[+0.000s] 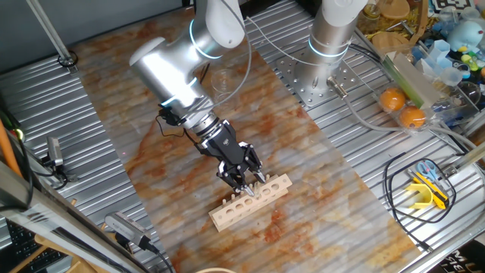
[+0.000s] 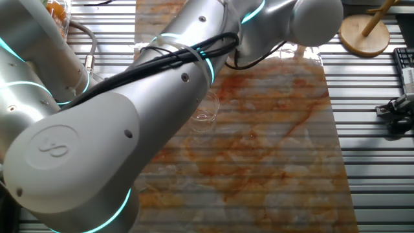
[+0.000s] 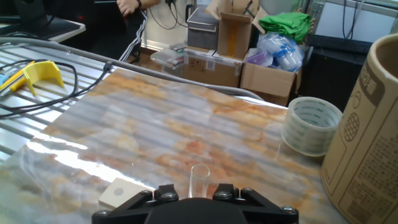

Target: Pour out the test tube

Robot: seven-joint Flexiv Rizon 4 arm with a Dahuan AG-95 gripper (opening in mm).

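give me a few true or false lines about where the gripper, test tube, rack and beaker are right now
1. The gripper is down at the wooden rack. True.
2. The test tube lies flat on the table. False: in the hand view it stands upright between the fingers, open end up.
3. The beaker is held by the gripper. False: it stands alone on the marbled mat, apart from the hand.
4. The rack sits on the marbled mat. True.
5. Two oranges sit inside the rack. False: they lie off the mat near the table edge.
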